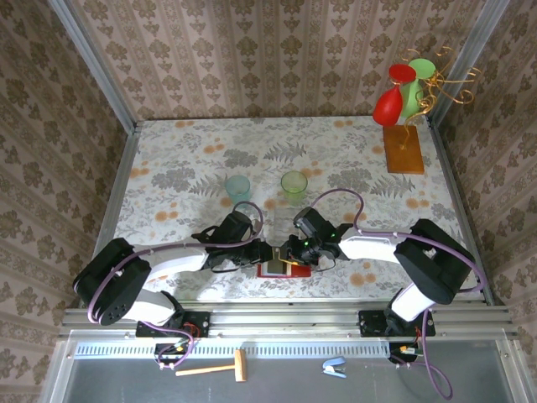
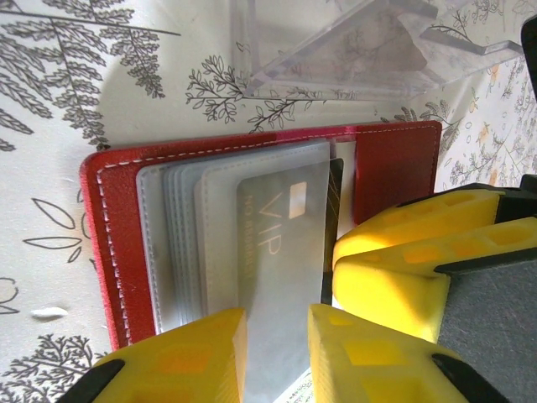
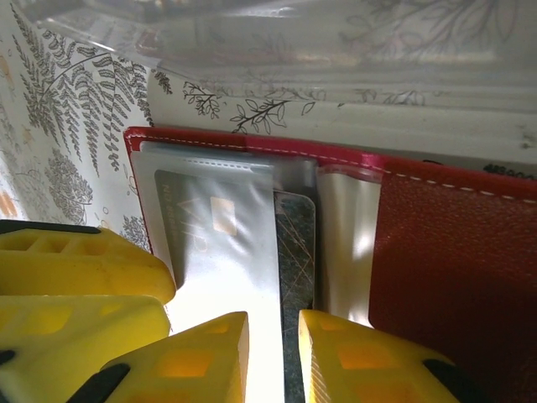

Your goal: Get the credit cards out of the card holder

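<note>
The card holder (image 1: pixel 281 270) lies open near the table's front edge, dark red with grey see-through pockets (image 2: pixel 180 235). A grey credit card marked VIP (image 2: pixel 281 235) sits in the top pocket, with a dark card (image 3: pixel 295 243) just beside it. My left gripper (image 2: pixel 277 353) stands over the VIP card, jaws a narrow gap apart, the card's flat face showing between them. My right gripper (image 3: pixel 273 357) comes from the other side, jaws also slightly apart over the pocket's edge and the dark card. Nothing looks pinched. The two grippers almost touch (image 1: pixel 277 254).
A clear plastic box (image 2: pixel 352 50) stands just beyond the card holder. Farther back are a blue-green cup (image 1: pixel 237 186) and a green cup (image 1: pixel 294 184). A wooden stand (image 1: pixel 403 149) with red and green shapes occupies the back right corner.
</note>
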You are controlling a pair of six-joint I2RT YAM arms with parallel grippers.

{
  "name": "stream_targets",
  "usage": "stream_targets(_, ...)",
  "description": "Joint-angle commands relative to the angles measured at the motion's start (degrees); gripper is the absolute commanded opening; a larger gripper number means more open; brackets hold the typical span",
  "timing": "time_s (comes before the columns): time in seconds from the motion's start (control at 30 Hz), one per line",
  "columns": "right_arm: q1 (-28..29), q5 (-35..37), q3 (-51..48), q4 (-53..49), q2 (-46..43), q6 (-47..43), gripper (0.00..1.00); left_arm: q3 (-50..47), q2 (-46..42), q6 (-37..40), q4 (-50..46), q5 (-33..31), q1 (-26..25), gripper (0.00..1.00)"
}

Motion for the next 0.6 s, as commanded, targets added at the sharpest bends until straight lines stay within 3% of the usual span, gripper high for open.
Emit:
stream_targets(0.0, -0.1, 2.1, 1.2, -4.1, -1.0, -1.6, 0.23, -0.9, 0.6, -0.9, -0.5, -0.5, 0.3, 0.26)
stream_targets(0.57, -0.1, 1.7, 1.0, -3.4, -4.6, -2.9, 0.21, 0.5, -2.2, -1.0, -1.7, -0.6, 0.1, 0.26)
